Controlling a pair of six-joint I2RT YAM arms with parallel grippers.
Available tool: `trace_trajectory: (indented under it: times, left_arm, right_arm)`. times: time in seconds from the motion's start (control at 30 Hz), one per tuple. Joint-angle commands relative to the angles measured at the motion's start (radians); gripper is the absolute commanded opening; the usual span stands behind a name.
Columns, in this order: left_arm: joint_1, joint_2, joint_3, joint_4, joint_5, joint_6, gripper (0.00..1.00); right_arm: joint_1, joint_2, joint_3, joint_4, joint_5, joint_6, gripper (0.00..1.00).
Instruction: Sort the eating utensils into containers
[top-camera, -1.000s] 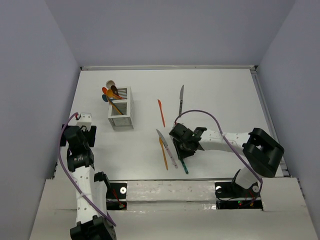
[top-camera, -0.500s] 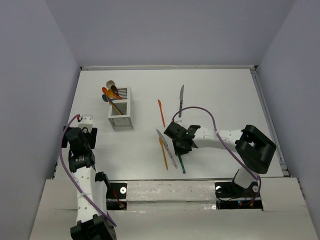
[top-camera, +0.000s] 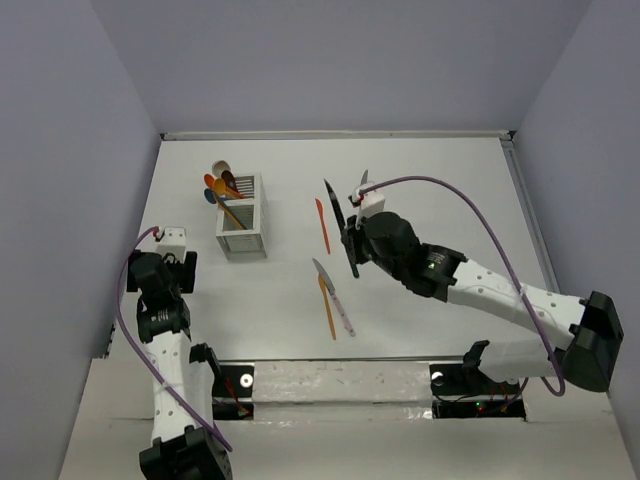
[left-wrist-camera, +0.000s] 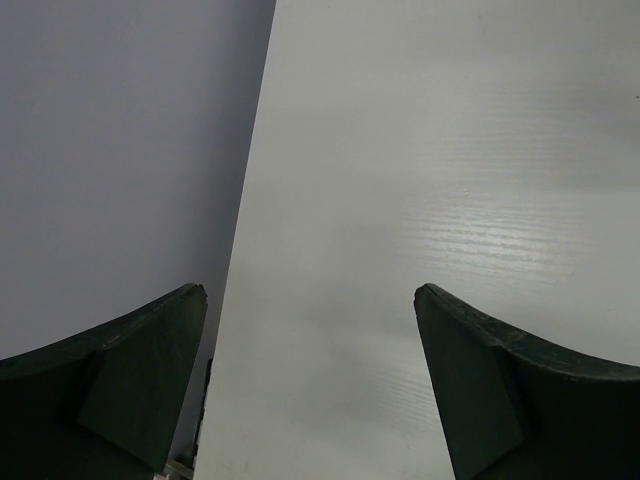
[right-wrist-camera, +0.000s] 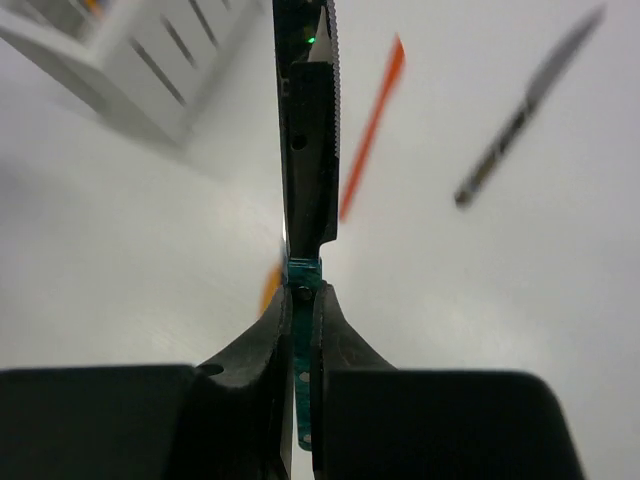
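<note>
Teal plastic is all I have hold of. My right gripper (right-wrist-camera: 303, 300) is pinched shut on the slim teal handle of the dark-bladed knife (right-wrist-camera: 306, 150). The knife hangs in the air above the white table (top-camera: 450, 180), well apart from the white slatted rectangular caddy (top-camera: 243, 228) off to its left.

The grip sits close to where handle meets blade, so the long blade juts out past my fingers. I judge it could pivot between the pads if I swing across quickly. If it arrives tilted, the tip might catch a rim or a slat, and that could knock the knife loose or shove the caddy, which looks light.

The far compartment is crowded with colourful plastic spoons (top-camera: 220, 187), so dropping the knife there would mix the sorts. Letting go too high could bounce it out towards the thin orange plastic knife (top-camera: 322, 225).

My left gripper (left-wrist-camera: 310, 292) stands wide apart, holding nothing, by the table's left edge.
</note>
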Motion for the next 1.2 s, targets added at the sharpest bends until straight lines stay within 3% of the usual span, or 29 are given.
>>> trace_trajectory:
  times: [0.0, 0.07, 0.13, 0.27, 0.47, 0.63, 1.17]
  left_arm:
    - [0.002, 0.007, 0.019, 0.081, 0.031, -0.072, 0.99]
    - [0.002, 0.007, 0.020, 0.092, 0.024, -0.082, 0.99]
    - [0.002, 0.014, 0.019, 0.097, 0.011, -0.089, 0.99]
    - [0.002, 0.021, 0.016, 0.108, -0.019, -0.099, 0.99]
    - [0.004, 0.070, 0.023, 0.111, -0.035, -0.097, 0.99]
    - [0.004, 0.097, 0.026, 0.114, -0.042, -0.100, 0.99]
    - [0.004, 0.090, 0.023, 0.112, -0.044, -0.099, 0.99]
  right_arm:
    - [0.015, -0.047, 0.055, 0.717, -0.157, -0.411, 0.00]
    - [0.015, 0.073, 0.143, 0.904, -0.204, -0.488, 0.00]
    - [0.015, 0.248, 0.305, 0.982, -0.287, -0.514, 0.00]
    - [0.015, 0.551, 0.629, 0.997, -0.514, -0.510, 0.00]
    - [0.015, 0.869, 0.933, 0.994, -0.631, -0.459, 0.00]
    - [0.015, 0.944, 0.920, 0.980, -0.648, -0.459, 0.00]
    - [0.015, 0.928, 0.659, 1.007, -0.537, -0.539, 0.00]
